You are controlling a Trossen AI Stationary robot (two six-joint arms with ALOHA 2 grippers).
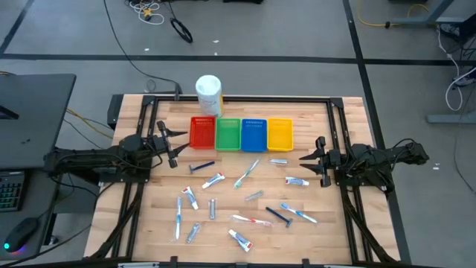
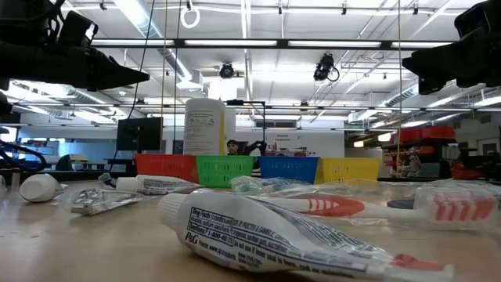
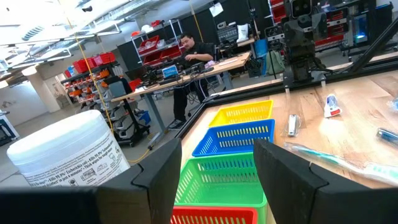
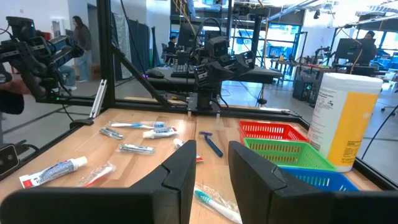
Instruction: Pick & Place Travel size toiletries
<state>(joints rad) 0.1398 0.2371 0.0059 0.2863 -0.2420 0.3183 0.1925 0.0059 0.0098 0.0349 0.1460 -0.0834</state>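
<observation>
The travel size toiletries lie scattered flat on the wooden table [image 1: 338, 126]. Among them are a dark blue razor [image 1: 201, 167], a white tube [image 1: 214, 179], a toothbrush [image 1: 247, 173], a silvery tube [image 1: 212, 208] and a second razor [image 1: 278, 216]. In the low view a white tube [image 2: 266, 235] lies nearest. My left gripper [image 1: 178, 147] [image 3: 217, 162] hangs open at the table's left, level, facing the bins. My right gripper [image 1: 306, 160] [image 4: 211, 165] hangs at the table's right, level, with a narrower gap and nothing between its fingers.
Red [image 1: 202, 132], green [image 1: 227, 134], blue [image 1: 253, 135] and yellow [image 1: 280, 134] bins stand in a row at the far middle. A large white canister [image 1: 209, 94] stands behind them at the far edge. People sit and stand in the room beyond the table.
</observation>
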